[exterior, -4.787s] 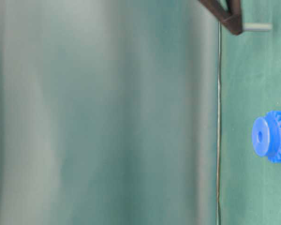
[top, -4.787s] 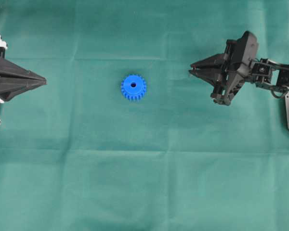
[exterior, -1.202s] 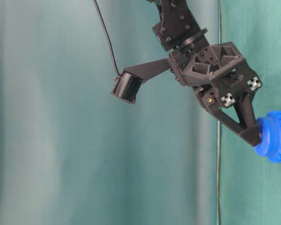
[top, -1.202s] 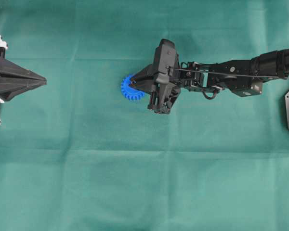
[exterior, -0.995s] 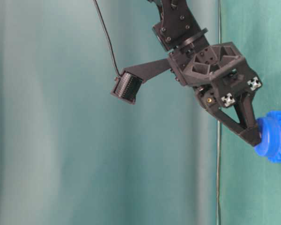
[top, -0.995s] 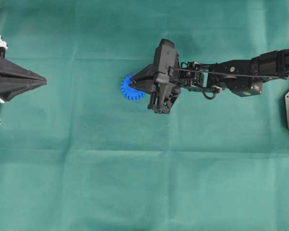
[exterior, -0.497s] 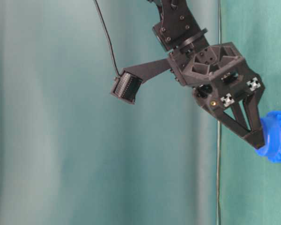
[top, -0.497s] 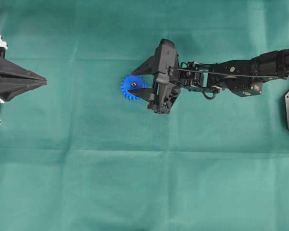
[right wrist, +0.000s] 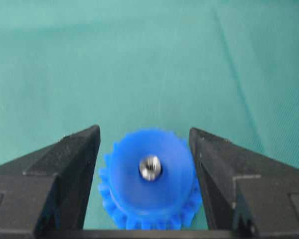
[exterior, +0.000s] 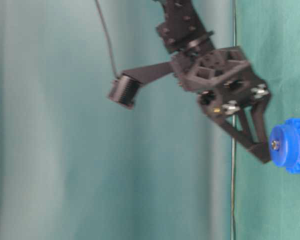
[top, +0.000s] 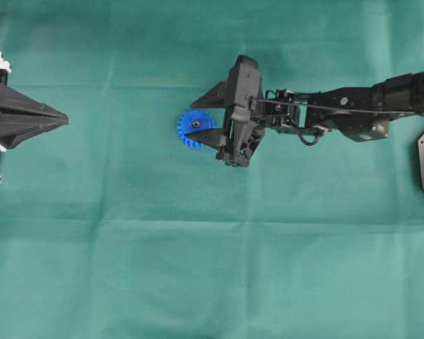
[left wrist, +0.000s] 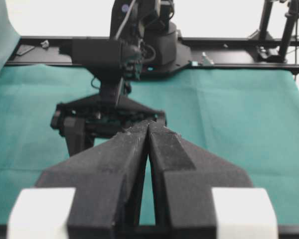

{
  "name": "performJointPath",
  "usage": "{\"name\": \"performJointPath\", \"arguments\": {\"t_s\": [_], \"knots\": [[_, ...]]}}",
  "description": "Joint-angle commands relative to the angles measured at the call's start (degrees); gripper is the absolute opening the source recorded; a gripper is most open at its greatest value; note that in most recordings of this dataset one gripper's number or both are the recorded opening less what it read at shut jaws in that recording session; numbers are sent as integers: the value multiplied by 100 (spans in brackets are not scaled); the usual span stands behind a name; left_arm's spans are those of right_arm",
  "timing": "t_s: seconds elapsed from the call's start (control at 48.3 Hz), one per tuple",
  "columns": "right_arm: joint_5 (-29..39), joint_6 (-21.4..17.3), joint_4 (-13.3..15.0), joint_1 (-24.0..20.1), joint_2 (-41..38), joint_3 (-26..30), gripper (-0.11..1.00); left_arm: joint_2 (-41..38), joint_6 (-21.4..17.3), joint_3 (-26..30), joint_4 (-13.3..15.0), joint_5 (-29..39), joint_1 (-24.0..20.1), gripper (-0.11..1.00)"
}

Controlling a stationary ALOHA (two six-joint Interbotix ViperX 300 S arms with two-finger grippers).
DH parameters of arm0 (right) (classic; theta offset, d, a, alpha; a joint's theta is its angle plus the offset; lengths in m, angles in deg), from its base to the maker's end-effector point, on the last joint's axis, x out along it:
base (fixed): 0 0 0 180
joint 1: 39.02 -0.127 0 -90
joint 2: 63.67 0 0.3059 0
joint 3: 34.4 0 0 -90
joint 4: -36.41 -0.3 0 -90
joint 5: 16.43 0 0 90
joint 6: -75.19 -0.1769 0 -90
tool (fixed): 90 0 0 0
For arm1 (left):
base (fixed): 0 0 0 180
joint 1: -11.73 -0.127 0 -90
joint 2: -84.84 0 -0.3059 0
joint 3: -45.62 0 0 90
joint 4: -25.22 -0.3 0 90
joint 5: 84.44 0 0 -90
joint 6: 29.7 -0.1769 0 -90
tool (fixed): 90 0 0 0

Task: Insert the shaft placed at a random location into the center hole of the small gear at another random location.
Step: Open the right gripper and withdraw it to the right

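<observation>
The shaft [right wrist: 150,167] sits in the gear's [right wrist: 150,179] hole on the bench, right claw [right wrist: 144,164] spread empty either side, left claw [left wrist: 148,130] closed far off; looks done.

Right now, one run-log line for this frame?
pin: seated in gear hole | right gripper: open, jaws either side of gear, holding nothing | left gripper: shut, parked at left edge | cloth: green
</observation>
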Motion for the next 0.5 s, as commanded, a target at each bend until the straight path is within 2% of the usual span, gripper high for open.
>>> {"name": "performJointPath", "arguments": {"t_s": [0.0,0.477], "knots": [[26,70,9,-18,360,105,70,-35,26,123,-9,-26,0,0],[123,88,18,-18,703,44,70,-35,35,123,-9,-26,-9,0]]}}
